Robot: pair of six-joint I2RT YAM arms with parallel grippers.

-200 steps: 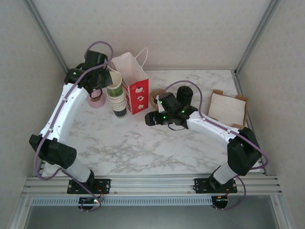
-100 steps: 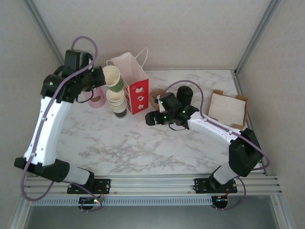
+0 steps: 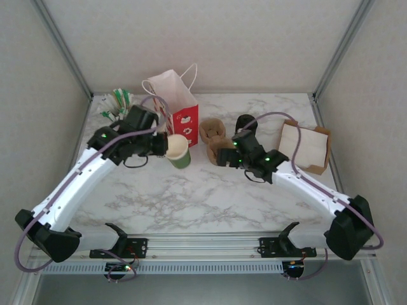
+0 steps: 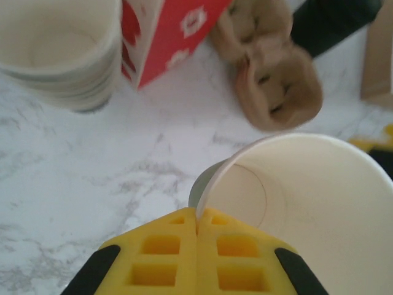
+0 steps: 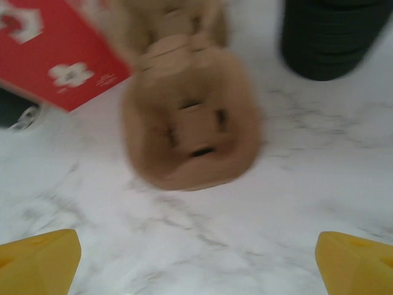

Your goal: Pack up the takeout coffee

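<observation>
My left gripper (image 3: 163,146) is shut on the rim of a lidless cream paper cup (image 3: 179,152) with an olive-green lower body, just in front of the bag. In the left wrist view the yellow fingers (image 4: 166,252) pinch the cup's wall (image 4: 295,203), one inside and one outside. The lidded takeout coffee is out of view. My right gripper (image 3: 220,157) is open, hovering low just in front of a brown cardboard cup carrier (image 3: 212,130). In the right wrist view the carrier (image 5: 190,117) is blurred, with bare marble between the wide-apart fingertips (image 5: 43,258).
A white and red paper bag (image 3: 179,107) stands at the back. A black stack of lids (image 3: 247,123) sits behind the right gripper. White napkins in a brown box (image 3: 304,146) lie at the right. Green-white packets (image 3: 117,101) lie far left. A stack of cream cups (image 4: 58,52) stands beside the bag.
The left arm lifted one cup off the stack and swung it down and right, in front of the bag. The right arm shifted right.
</observation>
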